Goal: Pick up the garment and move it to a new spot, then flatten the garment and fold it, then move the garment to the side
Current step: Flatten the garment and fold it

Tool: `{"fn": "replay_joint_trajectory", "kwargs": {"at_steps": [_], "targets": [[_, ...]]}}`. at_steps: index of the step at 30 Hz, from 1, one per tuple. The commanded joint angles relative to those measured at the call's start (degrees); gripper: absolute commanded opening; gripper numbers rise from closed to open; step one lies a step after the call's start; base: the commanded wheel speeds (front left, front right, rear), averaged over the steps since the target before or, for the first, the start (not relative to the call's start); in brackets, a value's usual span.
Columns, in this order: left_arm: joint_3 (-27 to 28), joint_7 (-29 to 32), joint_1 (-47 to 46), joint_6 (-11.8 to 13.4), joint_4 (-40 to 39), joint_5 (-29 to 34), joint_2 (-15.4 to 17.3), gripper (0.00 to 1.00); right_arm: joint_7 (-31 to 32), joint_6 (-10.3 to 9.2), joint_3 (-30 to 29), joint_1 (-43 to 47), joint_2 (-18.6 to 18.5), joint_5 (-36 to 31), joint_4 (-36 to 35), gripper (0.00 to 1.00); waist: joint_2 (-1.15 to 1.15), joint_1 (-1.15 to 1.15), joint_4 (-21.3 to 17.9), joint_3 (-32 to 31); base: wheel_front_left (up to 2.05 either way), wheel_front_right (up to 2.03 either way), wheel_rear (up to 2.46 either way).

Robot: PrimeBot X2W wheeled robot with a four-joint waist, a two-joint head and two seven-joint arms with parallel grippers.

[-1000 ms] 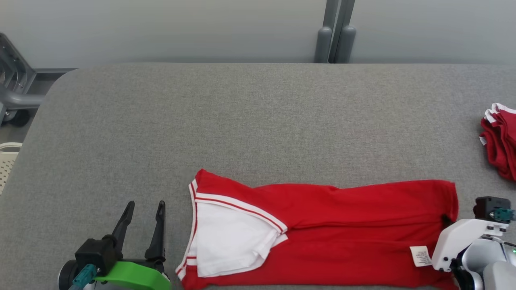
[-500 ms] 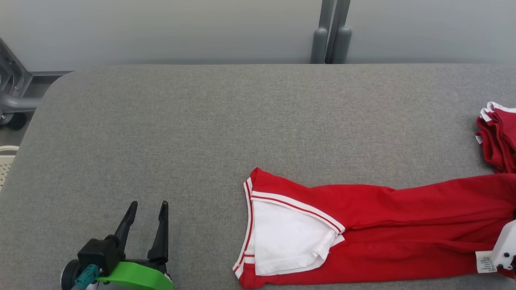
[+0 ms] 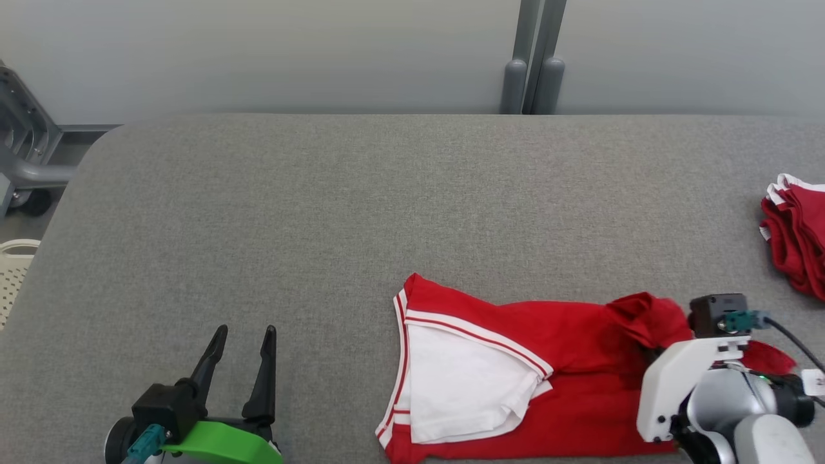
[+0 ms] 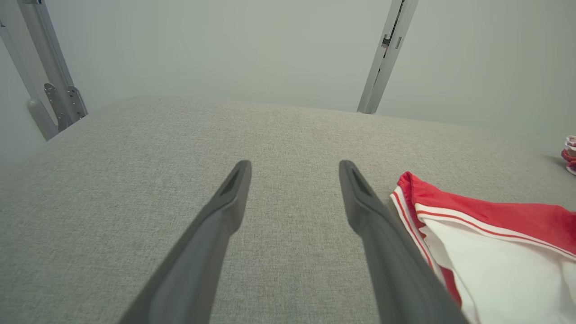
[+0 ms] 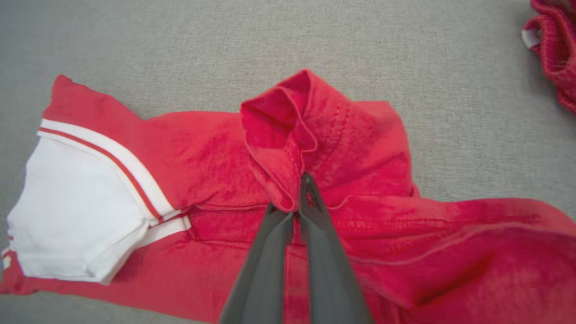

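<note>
The right pincer, clamped on only a bunched hem fold of the red garment spread beneath and left of it, might lose that bite mid-fold; the left pincer gapes empty.

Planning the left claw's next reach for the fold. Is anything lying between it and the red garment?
Nothing visible. Bare grey table lies between the open left claw and the garment's white-sleeved end; the right claw is shut on its bunched red part.

Soft matt red-and-white cloth garment lies on a coarse-woven grey fabric table.
</note>
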Motion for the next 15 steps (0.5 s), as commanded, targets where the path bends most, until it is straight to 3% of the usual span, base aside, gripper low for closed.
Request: {"fn": "replay_joint_trajectory", "kwargs": {"at_steps": [1,7,15], "targets": [[-0.1,-0.2,0.1,-0.1,0.0,-0.1,0.3,1.00,-0.2,-0.06,1.3,-0.9,-0.2,0.3,0.4,0.00,0.00,0.00,0.2,-0.2,0.00,0.00,0.00],[-0.9,-0.2,0.6,-0.1,0.3,-0.3,0.6,1.00,-2.2,-0.05,11.2,-4.7,-0.2,4.2,4.3,0.00,0.00,0.00,1.2,-0.7,0.00,0.00,0.00],[-1.4,-0.2,0.9,-0.1,0.7,-0.5,1.0,1.00,-6.1,-0.05,20.1,-10.1,-0.1,9.4,10.9,0.00,0.00,0.00,2.5,-1.1,0.00,0.00,0.00]]}}
